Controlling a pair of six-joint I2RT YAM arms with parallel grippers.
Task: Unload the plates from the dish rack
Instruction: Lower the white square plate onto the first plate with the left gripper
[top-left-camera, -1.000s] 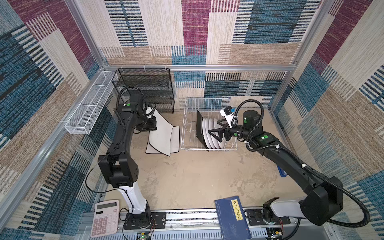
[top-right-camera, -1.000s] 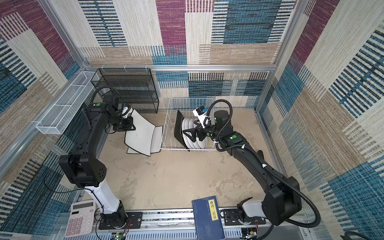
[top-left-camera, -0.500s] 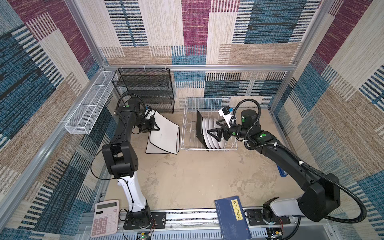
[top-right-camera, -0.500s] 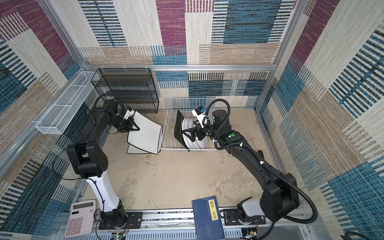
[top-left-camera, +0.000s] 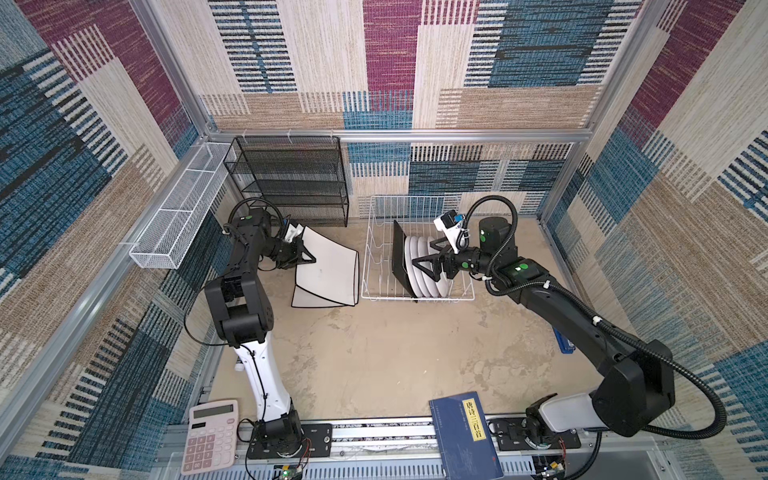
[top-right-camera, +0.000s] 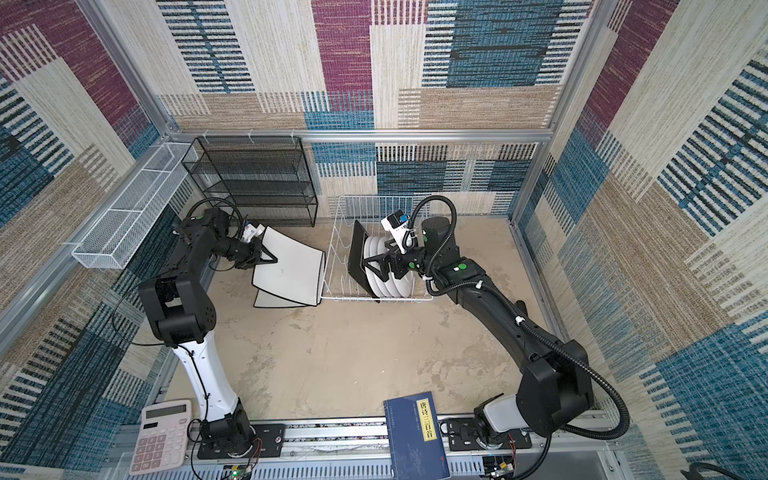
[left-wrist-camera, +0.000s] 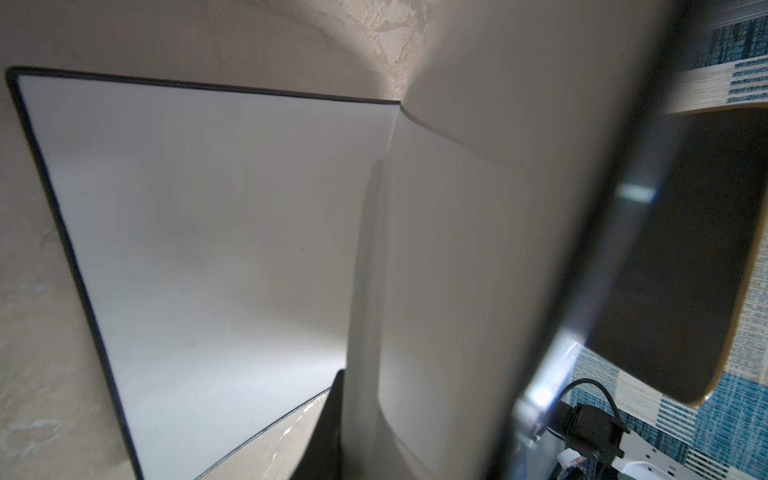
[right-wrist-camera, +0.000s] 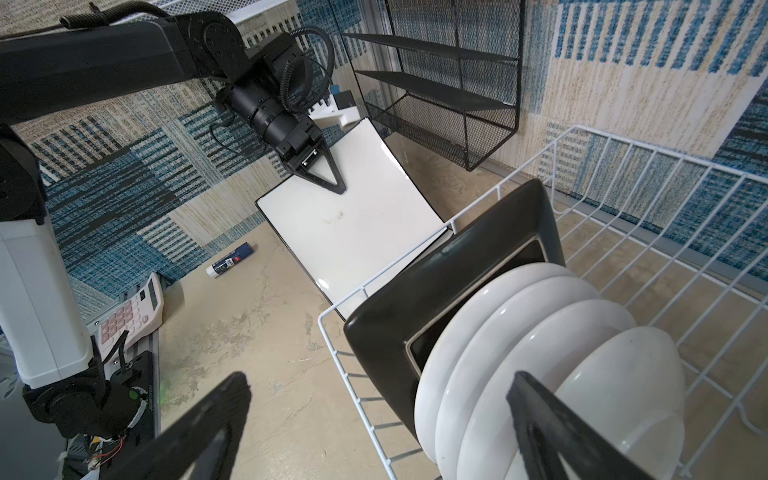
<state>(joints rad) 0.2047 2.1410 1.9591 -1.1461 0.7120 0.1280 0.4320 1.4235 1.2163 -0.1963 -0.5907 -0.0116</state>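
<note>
Five plates stand on edge in the dish rack (top-left-camera: 415, 208): a black square plate (top-left-camera: 400, 257) at the left end of the row, and four round white plates (top-left-camera: 415, 247) packed close behind it toward the right. The rack sits on the surface (top-left-camera: 374, 353) near the back wall.

The right gripper (top-left-camera: 424, 257) hangs over the front part of this row. Its fingers are spread wide and grip nothing. In the right wrist view one finger lies over the round plates (right-wrist-camera: 519, 324) and the other hangs over the bare surface past the black plate (right-wrist-camera: 415, 299).

Just left of the rack are the two white square plates. One white square plate (top-left-camera: 320, 301) lies flat on the surface. The other white square plate (top-left-camera: 328, 266) is held tilted above it, with its right edge close to the rack's side. The fingers of the left gripper (top-left-camera: 305, 259) are clamped on this tilted plate's left edge. Whether the two white plates touch cannot be told.

Farther out:
- A black mesh shelf unit (top-left-camera: 291, 178) stands at the back wall.
- A long white mesh trough (top-left-camera: 178, 220) hangs along the left wall.
- A pink calculator (top-left-camera: 212, 436) and a blue book (top-left-camera: 465, 436) lie at the front edge.
- A small blue-and-white tube (right-wrist-camera: 230, 259) lies on the surface.
</note>
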